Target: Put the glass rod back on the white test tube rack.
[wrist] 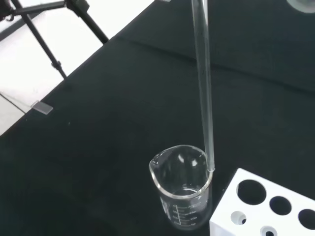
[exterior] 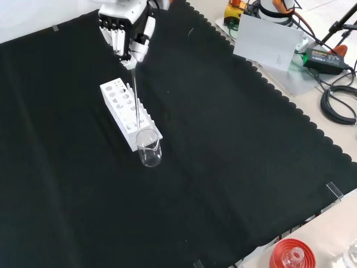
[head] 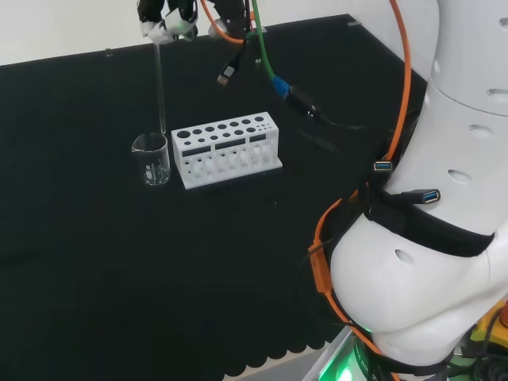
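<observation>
Head view: the hand (head: 168,22) sat at 11 o'clock of the frame, fingers curled and pinching the top of the glass rod (head: 160,91). The rod hung about vertical, its lower end reaching the rim of the clear beaker (head: 151,159). The beaker stood just beside the white test tube rack (head: 226,148), at the rack's 9 o'clock. A top-end grip probably left the free tip clear for aiming into a hole.

Front view: the hand (exterior: 125,30) came in at 11 o'clock of the frame, fingers closed around the rod's upper end. The rod (exterior: 135,103) ran down across the rack (exterior: 125,109) toward the beaker (exterior: 149,148), which touched or nearly touched the rack's near end at 5 o'clock. Whether the tip was in the beaker or just above the rim, I could not tell here.

Wrist view: the rod (wrist: 204,83) dropped from the hand to the beaker rim (wrist: 181,189), its tip level with the rim on the side nearest the rack (wrist: 266,209). 3 large holes showed on the rack corner, all open.

Judgement: the rod was lifted out of the beaker and not yet over the rack. The next move calls for a short sideways shift, then lowering into a hole. Risk: the tip clipping the beaker rim and tipping it.
</observation>
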You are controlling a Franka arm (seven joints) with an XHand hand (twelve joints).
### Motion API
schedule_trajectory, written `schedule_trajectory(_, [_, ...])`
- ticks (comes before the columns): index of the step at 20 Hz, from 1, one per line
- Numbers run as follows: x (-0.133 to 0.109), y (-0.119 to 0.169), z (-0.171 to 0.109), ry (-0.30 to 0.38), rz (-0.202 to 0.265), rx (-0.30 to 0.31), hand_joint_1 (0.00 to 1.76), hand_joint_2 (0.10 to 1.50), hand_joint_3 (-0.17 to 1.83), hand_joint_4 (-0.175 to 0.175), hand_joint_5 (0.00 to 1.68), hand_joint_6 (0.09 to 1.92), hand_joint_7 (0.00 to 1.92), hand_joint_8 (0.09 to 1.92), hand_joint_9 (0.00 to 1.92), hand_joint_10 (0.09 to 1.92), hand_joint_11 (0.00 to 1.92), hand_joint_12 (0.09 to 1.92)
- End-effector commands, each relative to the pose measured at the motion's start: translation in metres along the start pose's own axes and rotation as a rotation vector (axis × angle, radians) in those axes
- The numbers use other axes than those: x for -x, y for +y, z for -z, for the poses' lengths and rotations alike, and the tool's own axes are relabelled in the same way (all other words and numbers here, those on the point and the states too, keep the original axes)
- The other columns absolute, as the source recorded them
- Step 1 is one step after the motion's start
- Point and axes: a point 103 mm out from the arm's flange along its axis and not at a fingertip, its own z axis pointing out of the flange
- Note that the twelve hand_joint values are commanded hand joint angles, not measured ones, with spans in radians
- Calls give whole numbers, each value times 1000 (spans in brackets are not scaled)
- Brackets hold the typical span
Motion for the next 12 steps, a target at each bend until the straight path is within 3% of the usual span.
schedule_trajectory(1, [16,-16,13,-5,-40,16,1292,1133,-175,-175,1094,832,1143,842,1693,502,1555,649])
schedule_trajectory(12, [62,-51,23,-17,-122,22,1292,1132,-175,-175,1094,831,1143,841,1693,501,1555,650])
